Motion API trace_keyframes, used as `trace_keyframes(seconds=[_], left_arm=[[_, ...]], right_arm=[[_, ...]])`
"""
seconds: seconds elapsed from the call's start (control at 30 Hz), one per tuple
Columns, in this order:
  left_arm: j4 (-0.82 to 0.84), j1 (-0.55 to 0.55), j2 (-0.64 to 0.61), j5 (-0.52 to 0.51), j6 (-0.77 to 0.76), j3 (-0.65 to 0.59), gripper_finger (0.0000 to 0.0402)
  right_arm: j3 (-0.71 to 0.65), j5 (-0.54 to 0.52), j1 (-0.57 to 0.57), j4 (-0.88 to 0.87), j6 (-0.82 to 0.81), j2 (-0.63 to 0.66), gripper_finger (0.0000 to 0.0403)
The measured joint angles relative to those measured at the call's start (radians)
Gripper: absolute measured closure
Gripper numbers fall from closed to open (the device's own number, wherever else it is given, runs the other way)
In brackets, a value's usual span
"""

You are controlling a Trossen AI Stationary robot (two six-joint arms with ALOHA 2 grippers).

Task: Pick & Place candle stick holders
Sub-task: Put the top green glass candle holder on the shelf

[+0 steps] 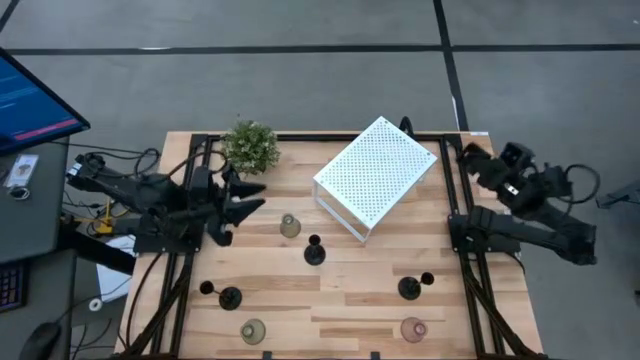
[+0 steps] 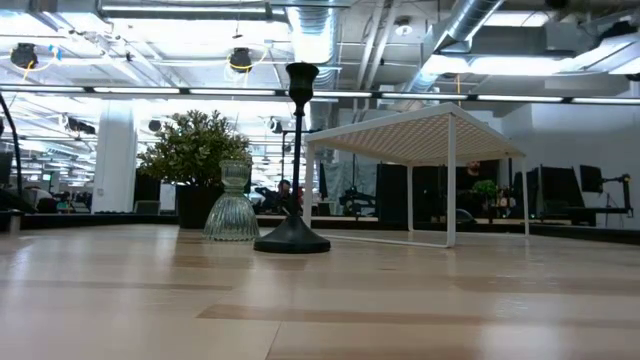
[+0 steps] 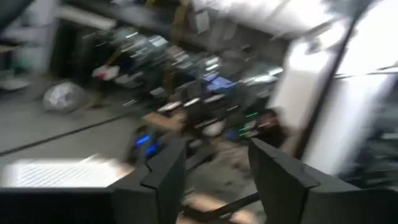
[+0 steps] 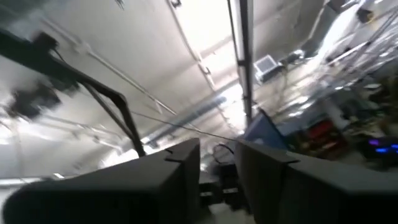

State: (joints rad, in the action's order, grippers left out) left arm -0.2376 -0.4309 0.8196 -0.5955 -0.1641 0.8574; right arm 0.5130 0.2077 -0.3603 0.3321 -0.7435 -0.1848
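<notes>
High view: left gripper [image 1: 243,200] sits over the table's left side, just in front of the potted plant [image 1: 250,146], fingers spread, nothing between them. Nearest holder is a greenish glass holder [image 1: 290,226], just beyond the fingertips, not touching. A black holder [image 1: 314,251] stands a bit further toward centre. Another black holder [image 1: 229,297] and a second greenish glass holder [image 1: 253,331] sit near the front left edge, well apart from the tool. Right gripper [image 1: 467,159] is off the table's right back corner, beside the white perforated box [image 1: 375,177]; can't tell its finger gap from here. Third black holder [image 1: 410,288] and the pink glass holder [image 1: 413,328] sit front right, well apart from it.

Low view: no arms in frame. Greenish glass holder [image 2: 232,203] upright on the wooden table [image 2: 320,300], black holder [image 2: 293,160] upright just beside it, plant behind, box on legs to the right.

Left wrist view: fingers [image 3: 165,174] apart with clear space between, pointing into the room, no holder in sight, heavily blurred.

Right wrist view: fingers [image 4: 180,168] with a narrow gap, holding nothing, pointing up at the ceiling; no holder visible.
</notes>
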Motion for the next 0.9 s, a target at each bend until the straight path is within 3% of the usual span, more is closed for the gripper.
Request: trace_keyframes(seconds=[0.1,0.27,0.47,0.67,0.9], left_arm=[[0.182,0.001,0.002,-0.111,-0.045,0.059,0.0219],[0.344,0.003,0.000,-0.199,-0.106,0.092,0.0225],[0.532,0.056,0.018,-0.181,-0.251,0.092,0.0226],[0.718,0.188,0.100,-0.066,-0.460,0.092,0.0228],[0.824,0.412,0.257,0.313,-0.605,0.092,0.0245]], right_arm=[[0.124,0.000,0.000,-0.165,0.103,-0.073,0.0272],[0.299,0.001,0.000,-0.462,0.211,-0.217,0.0217],[0.447,0.033,0.001,-0.730,0.238,-0.371,0.0165],[0.523,0.086,0.002,-0.846,0.192,-0.455,0.0159],[0.533,0.187,0.009,-0.874,0.081,-0.454,0.0176]])
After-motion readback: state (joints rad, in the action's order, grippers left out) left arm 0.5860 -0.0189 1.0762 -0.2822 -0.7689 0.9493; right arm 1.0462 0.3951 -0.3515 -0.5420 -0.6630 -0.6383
